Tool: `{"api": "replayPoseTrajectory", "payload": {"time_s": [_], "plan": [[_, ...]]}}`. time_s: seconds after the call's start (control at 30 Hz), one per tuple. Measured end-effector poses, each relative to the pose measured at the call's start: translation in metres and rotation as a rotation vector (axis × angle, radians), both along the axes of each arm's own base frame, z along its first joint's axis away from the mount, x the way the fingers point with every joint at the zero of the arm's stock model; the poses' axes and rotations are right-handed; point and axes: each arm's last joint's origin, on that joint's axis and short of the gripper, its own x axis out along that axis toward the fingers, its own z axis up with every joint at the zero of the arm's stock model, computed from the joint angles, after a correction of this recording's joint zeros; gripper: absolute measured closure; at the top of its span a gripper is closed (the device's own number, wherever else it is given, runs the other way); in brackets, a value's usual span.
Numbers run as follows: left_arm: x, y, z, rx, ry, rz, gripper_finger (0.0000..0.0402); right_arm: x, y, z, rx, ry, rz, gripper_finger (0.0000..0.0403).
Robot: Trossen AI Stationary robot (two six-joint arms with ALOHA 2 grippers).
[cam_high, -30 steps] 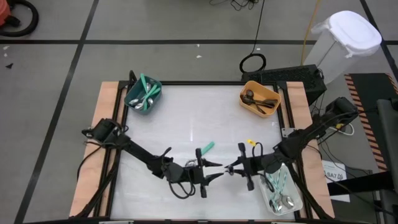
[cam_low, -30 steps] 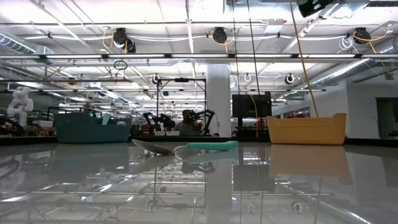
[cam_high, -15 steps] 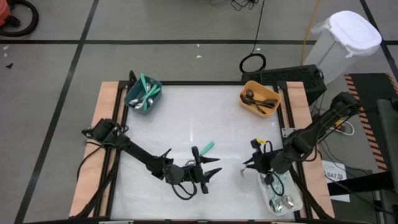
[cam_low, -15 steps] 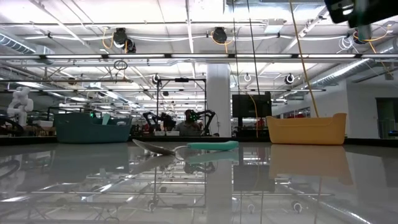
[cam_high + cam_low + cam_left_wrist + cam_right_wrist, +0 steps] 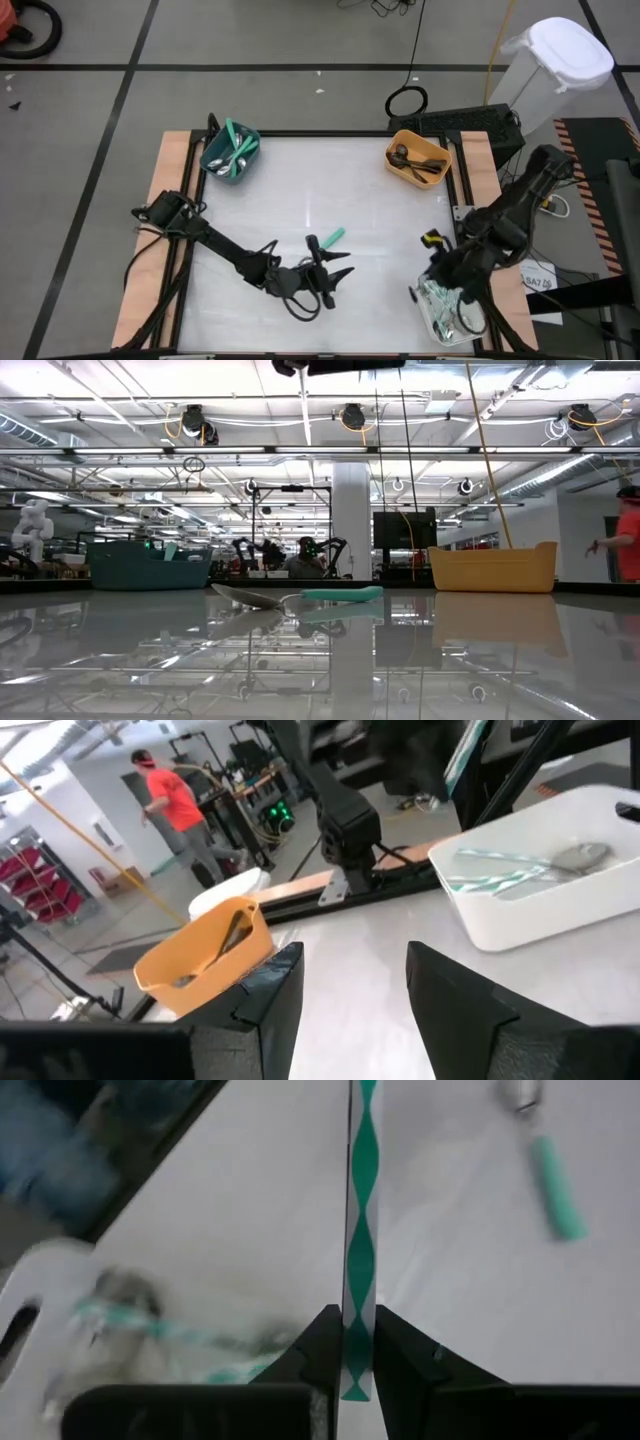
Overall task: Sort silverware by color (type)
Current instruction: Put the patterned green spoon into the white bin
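Observation:
A spoon with a teal handle (image 5: 327, 240) lies flat on the white table near its middle, and it shows in the low view too (image 5: 300, 597). My left gripper (image 5: 344, 265) stands open just on the near side of that spoon and touches nothing. My right gripper (image 5: 428, 290) hovers at the near right, at the edge of the white bin (image 5: 474, 330), and is shut on a utensil with a white-and-teal patterned handle (image 5: 357, 1210). The white bin holds several pieces of silverware (image 5: 520, 870). My right gripper pinches the patterned handle near one end (image 5: 356, 1342) between its two fingers. The handle sticks out crosswise to the fingers. The gripper slants downward, and the utensil is lifted clear of the table. Its far end lies outside the view.
A teal bin (image 5: 230, 152) with silverware stands at the far left corner, and an orange bin (image 5: 418, 158) with dark utensils at the far right. A person in an orange shirt (image 5: 175, 805) walks in the room beyond the table.
My right gripper has drawn away from my left gripper at the table's middle, going toward the right edge to the white bin. It has tipped to point downward and carries the patterned utensil along. The teal-handled spoon has not moved.

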Motion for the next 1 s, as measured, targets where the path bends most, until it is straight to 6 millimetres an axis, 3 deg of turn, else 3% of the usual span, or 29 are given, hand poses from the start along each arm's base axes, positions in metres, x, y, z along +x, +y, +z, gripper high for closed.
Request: {"api": "replayPoseTrajectory", "payload": {"time_s": [0.13,0.43,0.73,1.0], "plan": [[0.0,0.0,-0.003,-0.036,0.017,0.006,0.0224,-0.005,0.011,-0.003,-0.059,0.108,0.089,0.0368],[-0.001,0.0,-0.007,-0.123,0.018,0.018,0.0224,-0.018,0.034,-0.033,-0.281,0.369,0.355,0.0366],[-0.001,0.001,-0.008,-0.192,0.008,0.03,0.0224,-0.029,0.043,-0.054,-0.541,0.527,0.641,0.0364],[0.003,0.013,-0.015,-0.233,0.047,0.078,0.0224,-0.025,0.052,-0.07,-0.651,0.596,0.837,0.0363]]}}
